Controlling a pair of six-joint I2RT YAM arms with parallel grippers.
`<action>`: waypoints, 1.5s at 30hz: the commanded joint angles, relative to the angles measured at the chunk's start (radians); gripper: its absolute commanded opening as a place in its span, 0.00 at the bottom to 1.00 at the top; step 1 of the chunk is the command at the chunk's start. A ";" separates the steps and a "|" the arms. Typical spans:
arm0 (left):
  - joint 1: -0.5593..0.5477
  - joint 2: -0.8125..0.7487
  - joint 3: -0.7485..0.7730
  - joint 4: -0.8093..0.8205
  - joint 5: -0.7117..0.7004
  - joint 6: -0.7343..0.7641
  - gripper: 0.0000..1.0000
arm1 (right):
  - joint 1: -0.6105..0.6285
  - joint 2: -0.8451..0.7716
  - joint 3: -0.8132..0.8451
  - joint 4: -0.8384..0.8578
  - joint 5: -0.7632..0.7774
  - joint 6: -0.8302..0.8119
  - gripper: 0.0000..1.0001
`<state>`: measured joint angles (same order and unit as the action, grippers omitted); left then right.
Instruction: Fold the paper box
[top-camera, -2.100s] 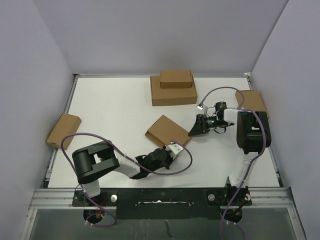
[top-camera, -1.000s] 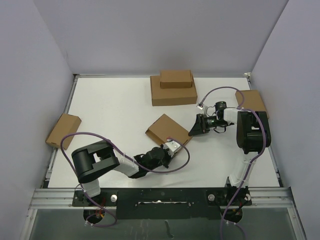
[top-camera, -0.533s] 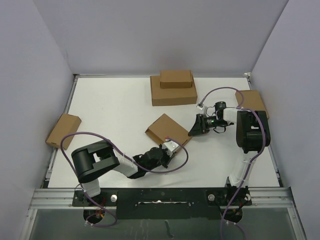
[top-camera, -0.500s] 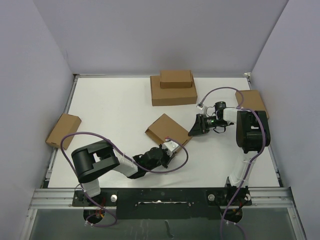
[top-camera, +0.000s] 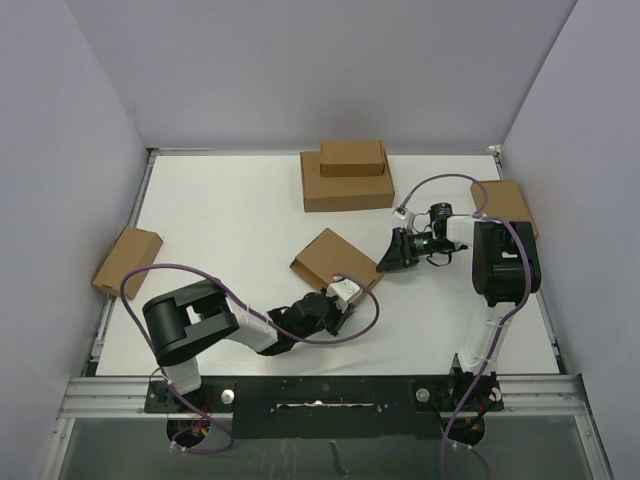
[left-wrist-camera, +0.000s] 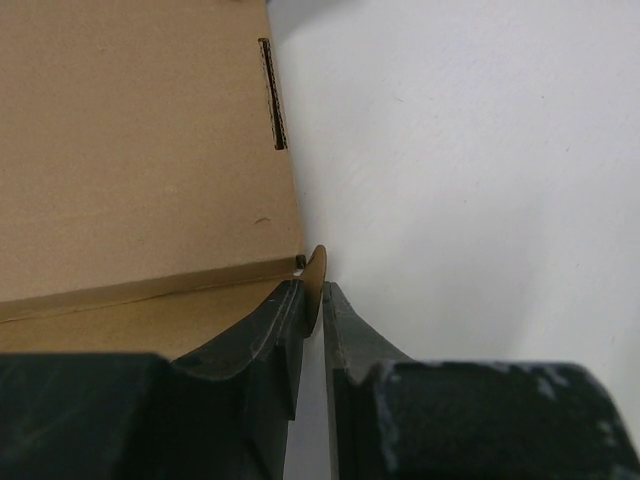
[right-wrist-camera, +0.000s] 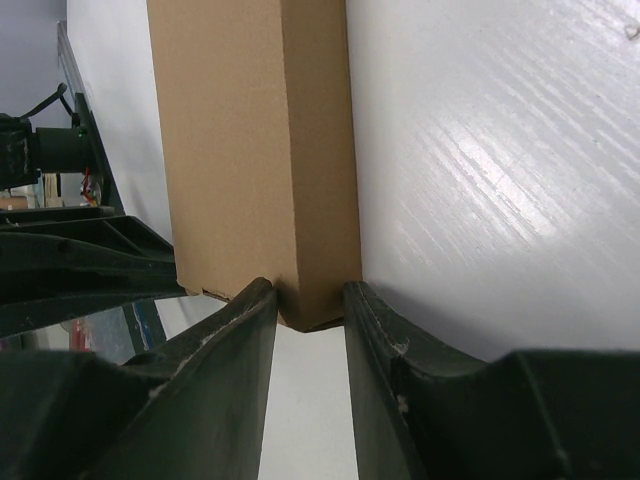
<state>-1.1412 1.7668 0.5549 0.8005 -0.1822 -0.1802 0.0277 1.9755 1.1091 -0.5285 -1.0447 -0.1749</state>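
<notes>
The flat brown cardboard paper box (top-camera: 335, 258) is seen mid-frame on the white surface (top-camera: 230, 220), one corner clamped by the right claw (right-wrist-camera: 307, 290), its rounded tab (left-wrist-camera: 318, 262) flanked by the barely parted left claw (left-wrist-camera: 315, 288), grip undeterminable.

Five brown cardboard boxes are on the one white table (top-camera: 220, 210) by my count from the remote desk: the paper box (top-camera: 330, 258) at centre, one wide box (top-camera: 345, 190) at the back, one smaller box (top-camera: 352, 157) stacked on it, one left-edge box (top-camera: 127, 260) and one right-edge box (top-camera: 505, 203). I count two arms, the left arm (top-camera: 200, 325) and the right arm (top-camera: 505, 265); two grippers, the left gripper (left-wrist-camera: 315, 290) and the right gripper (right-wrist-camera: 310, 300); and two purple cables, the left cable (top-camera: 160, 267) and the right cable (top-camera: 447, 177), one per arm. Three pale walls (top-camera: 320, 70) ring the table.
</notes>
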 joint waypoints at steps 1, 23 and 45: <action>0.006 -0.001 0.047 -0.004 0.004 -0.016 0.14 | 0.002 0.013 0.022 0.007 0.031 -0.014 0.33; 0.006 -0.007 0.018 0.020 0.003 -0.022 0.00 | -0.001 0.015 0.023 0.009 0.062 -0.012 0.32; 0.006 0.019 -0.055 0.179 0.020 0.011 0.00 | -0.005 0.029 0.026 0.007 0.081 -0.008 0.32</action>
<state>-1.1366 1.7668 0.5098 0.8814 -0.1829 -0.1734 0.0269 1.9774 1.1110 -0.5385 -1.0401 -0.1692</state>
